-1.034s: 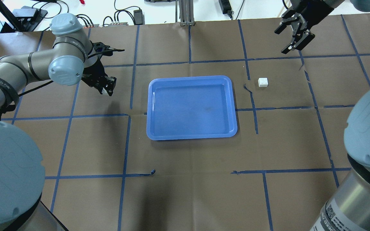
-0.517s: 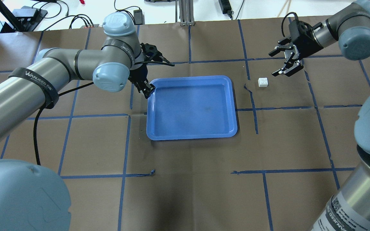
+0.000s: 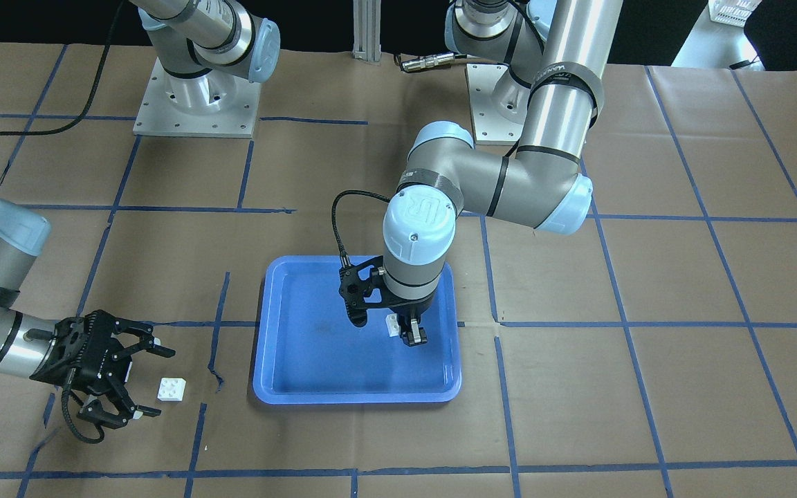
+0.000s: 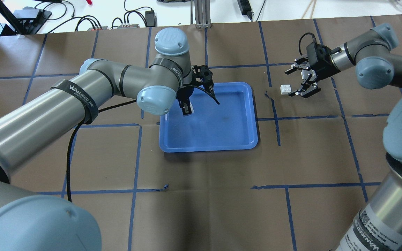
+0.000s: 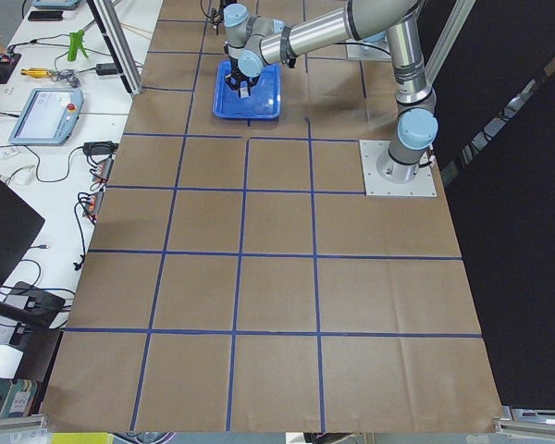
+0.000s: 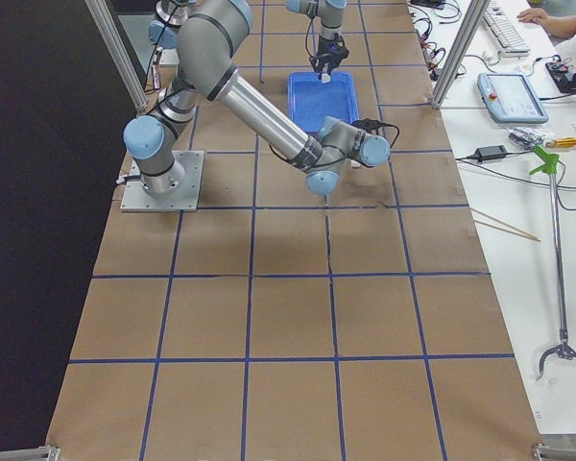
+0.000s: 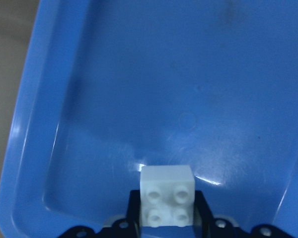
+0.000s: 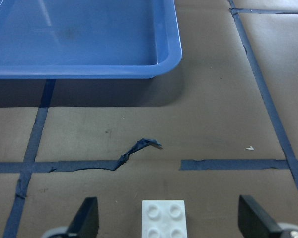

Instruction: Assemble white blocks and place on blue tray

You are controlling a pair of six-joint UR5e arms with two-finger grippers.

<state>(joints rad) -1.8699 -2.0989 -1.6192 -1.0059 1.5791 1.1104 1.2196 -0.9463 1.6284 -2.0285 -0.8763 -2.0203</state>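
Observation:
The blue tray [image 4: 222, 129] lies mid-table and also shows in the front view [image 3: 301, 373]. My left gripper [image 4: 187, 108] hangs over the tray's left part, shut on a white block [image 7: 167, 201] whose studs face the wrist camera, held just above the tray floor [image 7: 139, 99]. It also shows in the front view [image 3: 393, 324]. The second white block [image 4: 285, 89] sits studs-up on the brown paper right of the tray. My right gripper [image 4: 288, 83] is open, low, with a finger on each side of that block [image 8: 163, 218], not touching it.
Blue tape lines grid the brown paper, with a torn curl of tape [image 8: 139, 148] between tray and right block. Cables and power bricks [image 4: 145, 17] lie beyond the far edge. The arm bases [image 3: 194, 104] stand at the table's robot side.
My left arm has swung right from beside the tray to over its left part, carrying the block. My right gripper has come down and left until its open fingers flank the second block.

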